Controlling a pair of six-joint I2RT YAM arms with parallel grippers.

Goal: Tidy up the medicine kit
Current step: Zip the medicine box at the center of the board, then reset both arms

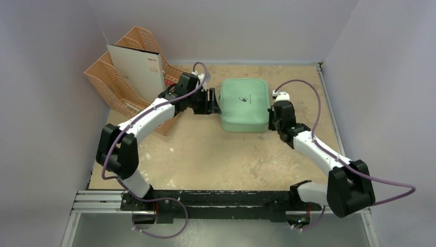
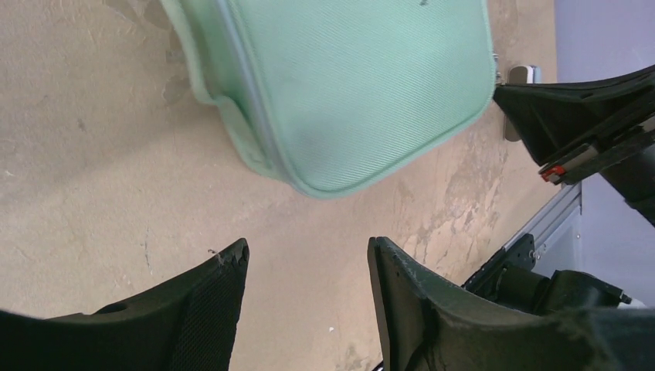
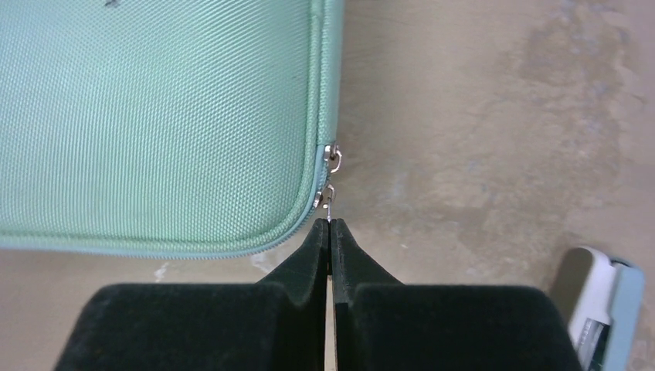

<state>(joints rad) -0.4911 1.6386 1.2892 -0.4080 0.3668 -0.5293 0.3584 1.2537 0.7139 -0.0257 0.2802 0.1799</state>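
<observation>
From above, we see the closed medicine kit lying between left gripper and right gripper. At the left wrist, our fingers stand released, the kit just beyond them. At the right wrist, our fingers are clenched on a zipper pull at their tips, seemingly to zip the kit shut.

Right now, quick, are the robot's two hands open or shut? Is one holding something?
Left gripper: open, holding nothing.
Right gripper: shut, pinching the zipper pull of the medicine kit.
</observation>
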